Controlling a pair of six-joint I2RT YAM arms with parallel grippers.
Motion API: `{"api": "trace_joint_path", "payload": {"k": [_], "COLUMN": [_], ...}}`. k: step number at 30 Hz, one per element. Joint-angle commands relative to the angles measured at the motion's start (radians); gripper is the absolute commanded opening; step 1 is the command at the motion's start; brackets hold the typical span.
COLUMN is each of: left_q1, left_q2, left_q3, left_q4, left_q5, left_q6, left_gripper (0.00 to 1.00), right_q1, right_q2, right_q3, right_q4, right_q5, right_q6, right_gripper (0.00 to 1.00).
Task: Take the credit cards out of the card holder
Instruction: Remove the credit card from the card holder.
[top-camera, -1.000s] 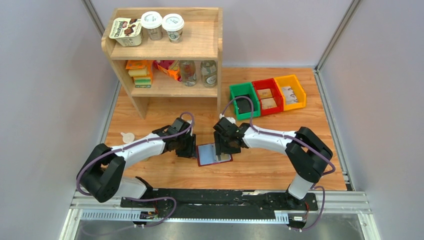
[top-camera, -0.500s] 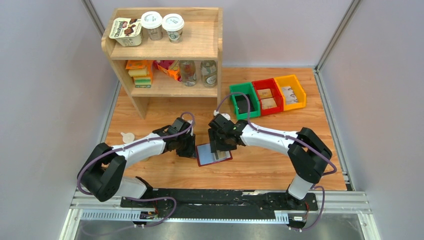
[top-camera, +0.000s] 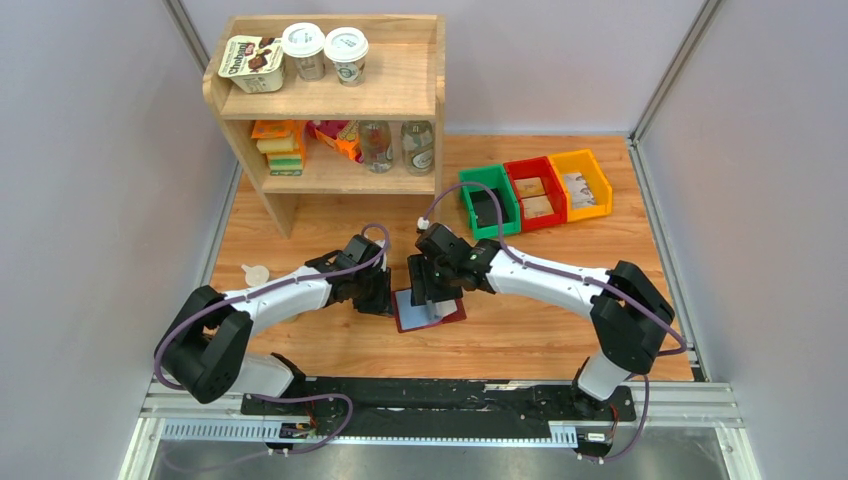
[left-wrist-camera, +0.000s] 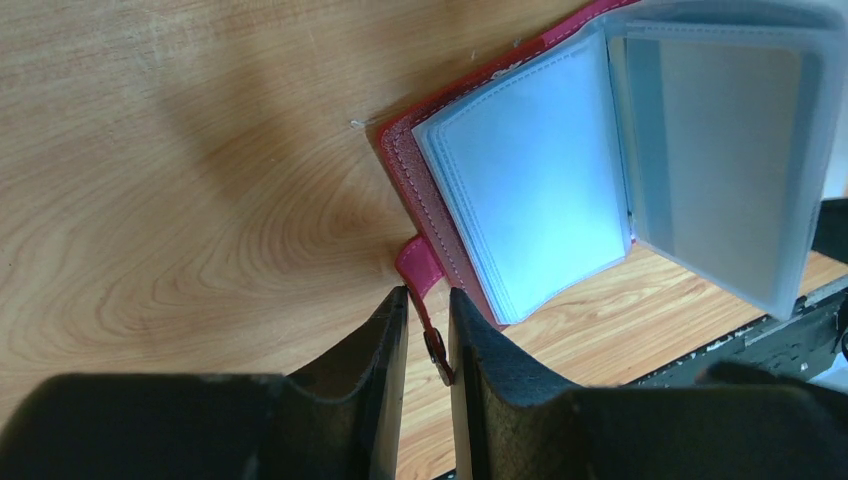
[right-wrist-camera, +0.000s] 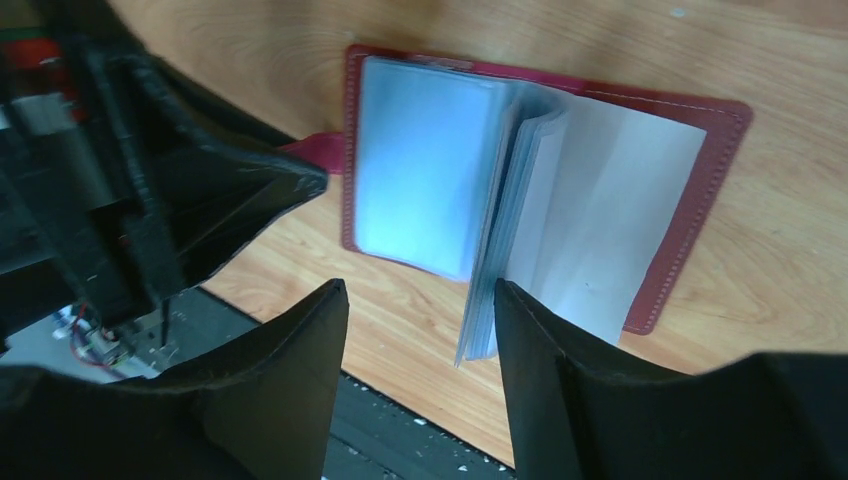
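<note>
Nearest, the two arms reach in from their bases toward the middle of the wooden table (top-camera: 560, 335), where the card holder (top-camera: 430, 312) lies open and flat, its maroon cover down and its grey-blue sleeves (left-wrist-camera: 530, 180) facing up. At its left edge the left gripper (left-wrist-camera: 428, 335) sits low over the wood with its fingers (left-wrist-camera: 385, 345) pressed almost together, pinching the closing tab (left-wrist-camera: 420, 272), whose snap end lies in the narrow gap between them. The right gripper (right-wrist-camera: 420, 330) hovers just above the holder with its fingers (right-wrist-camera: 545, 350) spread wide and the standing sleeves reaching up between them, against the right finger; the sleeves stand fanned up from the spine, one leaf tilted toward the right half of the cover. Whether any credit cards sit inside the sleeves cannot be told. Further back on the right, a green bin (top-camera: 490, 200), a red bin (top-camera: 535, 192) and a yellow bin (top-camera: 580, 183) stand touching in a row. At the far left is a wooden shelf (top-camera: 330, 100) with two bottles (top-camera: 376, 145) on its lower level and two lidded cups (top-camera: 303, 50) on top.
</note>
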Motion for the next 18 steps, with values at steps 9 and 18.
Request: {"api": "trace_joint_path", "payload": {"k": [9,18], "left_q1": [-0.003,-0.003], "left_q2": [-0.008,-0.02], "left_q3": [-0.003,-0.012], "left_q4": [0.025,0.027], "left_q5": [0.013,0.012], "left_q6": [0.001,-0.006], "left_gripper": [0.28,0.28], "right_q1": [-0.007,-0.027], "right_q2": [-0.037,-0.069], "right_q3": [-0.009,-0.023], "right_q4": [-0.029,-0.109], "right_q5": [0.118,0.284], "right_q6": [-0.026,0.014], "right_gripper": [0.64,0.74]}}
